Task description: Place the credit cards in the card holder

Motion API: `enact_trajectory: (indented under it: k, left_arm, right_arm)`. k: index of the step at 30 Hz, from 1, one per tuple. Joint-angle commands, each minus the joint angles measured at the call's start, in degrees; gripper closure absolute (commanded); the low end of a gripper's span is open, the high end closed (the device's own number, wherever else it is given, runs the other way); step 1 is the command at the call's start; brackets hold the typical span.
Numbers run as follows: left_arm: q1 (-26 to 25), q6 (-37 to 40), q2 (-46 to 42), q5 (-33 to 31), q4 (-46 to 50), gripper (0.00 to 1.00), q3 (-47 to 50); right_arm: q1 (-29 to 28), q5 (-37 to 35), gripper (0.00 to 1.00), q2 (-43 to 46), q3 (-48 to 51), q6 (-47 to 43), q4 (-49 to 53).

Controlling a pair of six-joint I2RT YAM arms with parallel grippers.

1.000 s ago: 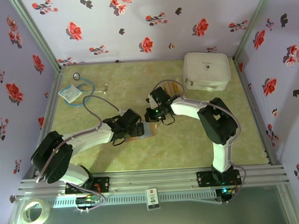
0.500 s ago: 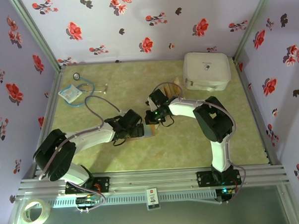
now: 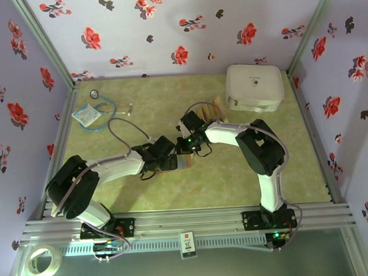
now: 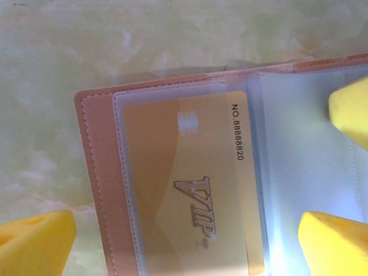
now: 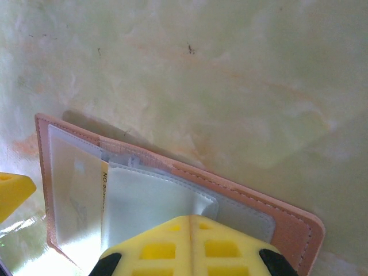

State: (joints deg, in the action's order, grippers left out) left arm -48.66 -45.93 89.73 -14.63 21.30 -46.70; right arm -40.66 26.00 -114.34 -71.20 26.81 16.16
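Top view: the card holder (image 3: 182, 164) lies open on the desk (image 3: 234, 172) near the centre, between the two arm ends. The left arm reaches in low from the left, with the left gripper (image 3: 173, 162) over the holder's near-left part. The right arm is folded back from its base, elbow high, with the right gripper (image 3: 184, 151) pointing down onto the holder from the far side. A small pile of credit cards (image 3: 212, 108) lies well apart from the holder, just beside the white case (image 3: 254, 86); the number of cards cannot be read. Left wrist view: one gold card (image 4: 195, 195) sits inside a clear sleeve (image 4: 149, 149) of the holder. The left gripper stands wide open and holds nothing. One finger is over the desk beyond the holder's outer edge, and the other is over the inner sleeves. Right wrist view: the right gripper is fully closed, tips together on a clear inner sleeve next to the loaded one. Whether it pinches that sleeve or only presses on it cannot be told. Judged from these views, one card is loaded and the pile beside the case is left to insert, so the task is at an early stage.
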Motion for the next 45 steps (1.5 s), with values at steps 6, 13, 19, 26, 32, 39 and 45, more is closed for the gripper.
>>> enact_trajectory:
  k: [6, 13, 19, 26, 32, 39, 45]
  left_arm:
    - [-0.38, 0.31, 2.02, -2.51, -0.90, 0.00, 1.35]
    - [-0.41, -0.54, 1.41, -2.51, -2.11, 0.00, 3.22]
    - [-0.38, -0.53, 0.99, -2.36, -2.46, 0.00, 3.72]
    - [-0.38, -0.42, 0.62, -2.37, -2.40, 0.00, 3.86]
    - [-0.38, -0.30, 0.72, -2.39, -2.50, 0.00, 3.72]
    - [-0.38, -0.30, 0.62, -2.38, -2.63, 0.00, 3.69]
    - [-0.38, -0.32, 0.52, -2.35, -2.66, 0.00, 3.77]
  right_arm:
    - [-0.56, 0.61, 0.95, 0.09, -1.51, 0.44, 0.83]
    - [0.66, -0.77, 0.66, 4.58, -0.06, 1.90, -0.22]
    - [1.11, -0.86, 0.61, 4.47, 1.17, 2.87, -1.29]
    - [1.11, 0.48, 0.60, 2.85, 2.24, 4.79, -3.75]
    - [0.81, 1.33, 0.60, 1.52, 2.56, 5.51, -4.80]
    - [-0.01, 2.27, 0.60, 0.44, 2.16, 5.87, -5.31]
    - [-0.47, 2.81, 0.61, 0.64, 2.28, 6.23, -5.79]
